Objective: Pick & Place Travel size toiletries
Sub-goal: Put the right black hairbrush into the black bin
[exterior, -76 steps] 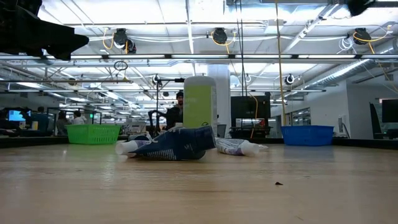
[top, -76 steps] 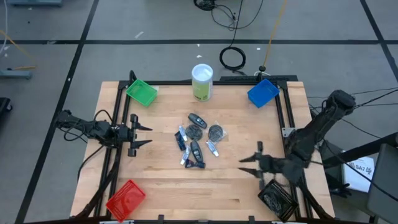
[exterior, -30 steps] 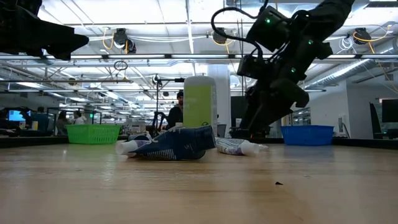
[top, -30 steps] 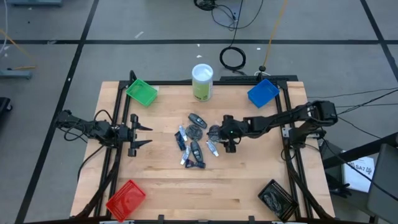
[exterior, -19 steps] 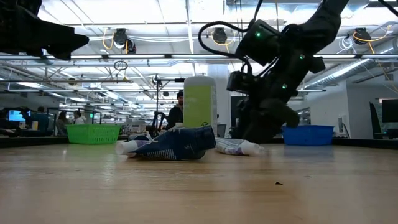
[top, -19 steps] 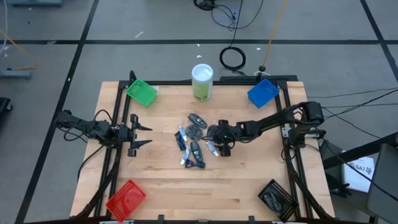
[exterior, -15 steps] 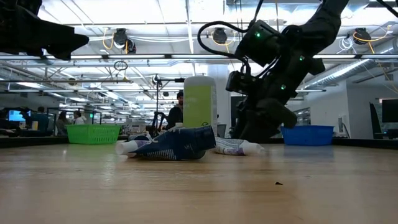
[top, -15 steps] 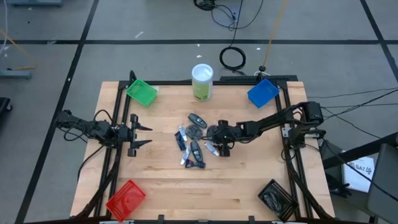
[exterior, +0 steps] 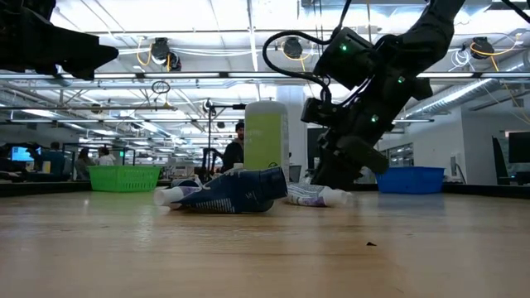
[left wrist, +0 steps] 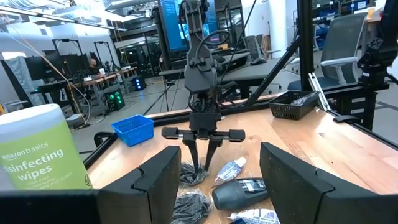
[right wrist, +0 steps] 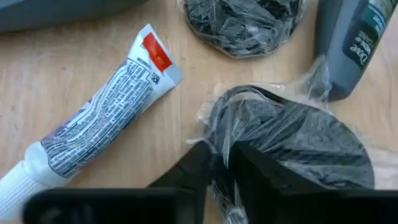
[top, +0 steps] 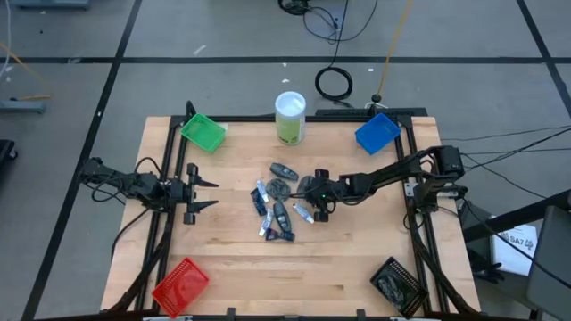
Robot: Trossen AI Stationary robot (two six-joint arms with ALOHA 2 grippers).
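- The right tool (top: 310, 191) is down at the middle of the wooden bench (top: 357, 267), its arm reaching in from the bench's right edge.
- In the right wrist view its two dark fingers (right wrist: 199, 168) are drawn close together on the clear crinkly wrap at the edge of a dark round soft bundle; the bundle lies on the bench.
- A second wrapped round bundle (right wrist: 242, 22) lies just beyond the first, apart from it.
- A blue-and-white tube (right wrist: 93, 134) with a red mark near its flat end lies beside the right tool's fingers, flat on the wood.
- A small dark oblong bottle (right wrist: 348, 43) lies next to the pinched bundle, touching its wrap.
- From above, the toiletries (top: 281, 203) form a loose cluster at the bench centre, with more tubes and dark bottles on the cluster's left side.
- In the low view the right arm comes down behind a tube (exterior: 319, 196), and a dark blue sachet-like pack (exterior: 236, 192) lies in front of the tall white-and-green canister (exterior: 266, 141).
- The canister stands upright at the back of the bench, between the green bin (top: 203, 133) and the blue bin (top: 376, 133).
- A red bin (top: 181, 284) sits at the front left corner and a black basket (top: 397, 285) at the front right.
- The left tool (top: 207, 193) waits at the bench's left side, well apart from the cluster, its fingers spread apart and holding nothing.
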